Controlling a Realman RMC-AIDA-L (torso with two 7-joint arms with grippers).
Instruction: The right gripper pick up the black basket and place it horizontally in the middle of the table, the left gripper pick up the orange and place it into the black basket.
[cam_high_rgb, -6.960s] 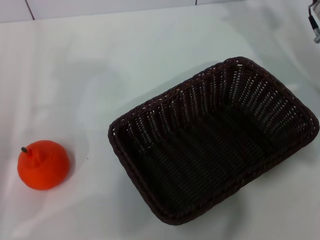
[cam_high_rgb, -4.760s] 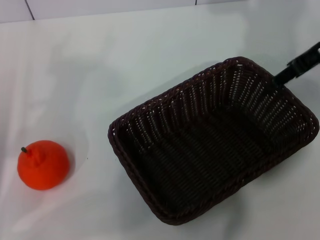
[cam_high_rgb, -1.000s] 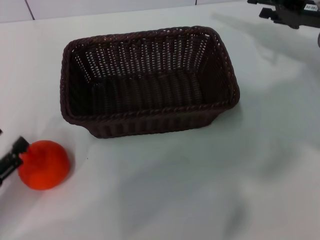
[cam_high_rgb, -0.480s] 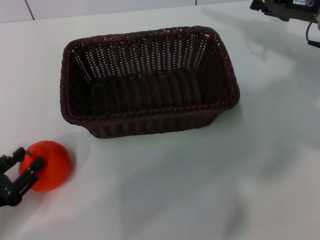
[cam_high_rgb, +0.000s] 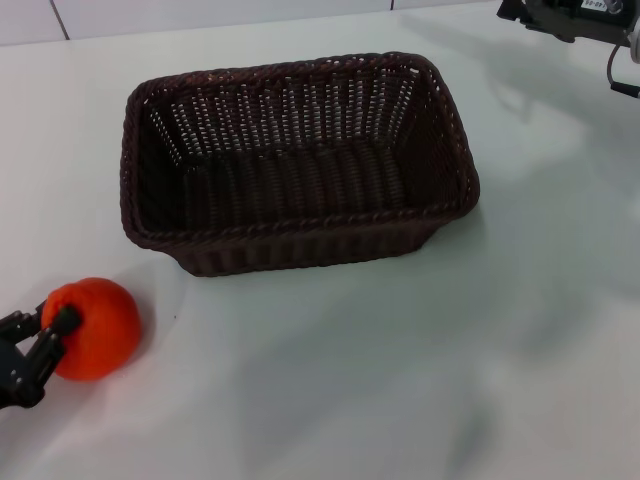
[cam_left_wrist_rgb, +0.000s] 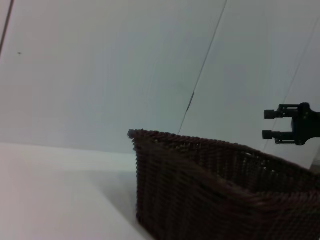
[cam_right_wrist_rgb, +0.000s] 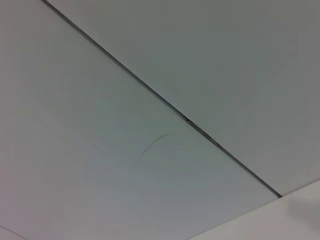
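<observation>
The black basket (cam_high_rgb: 290, 165) stands lengthwise across the middle of the table (cam_high_rgb: 420, 380), empty; its corner also shows in the left wrist view (cam_left_wrist_rgb: 210, 190). The orange (cam_high_rgb: 95, 328) sits on the table to the front left of the basket. My left gripper (cam_high_rgb: 38, 340) is at the table's left front edge, shut on the orange's left side, and its finger hides the stem. My right gripper (cam_high_rgb: 512, 12) is raised at the far right corner, open and empty, apart from the basket. It also shows in the left wrist view (cam_left_wrist_rgb: 266, 124).
Behind the table is a pale panelled wall with dark seams (cam_right_wrist_rgb: 165, 102). The right gripper's cable (cam_high_rgb: 618, 75) hangs at the far right edge.
The basket has been moved from the front right, at an angle, to the middle, lengthwise. The right gripper has withdrawn to the far right. The left gripper has come in and closed on the orange.
</observation>
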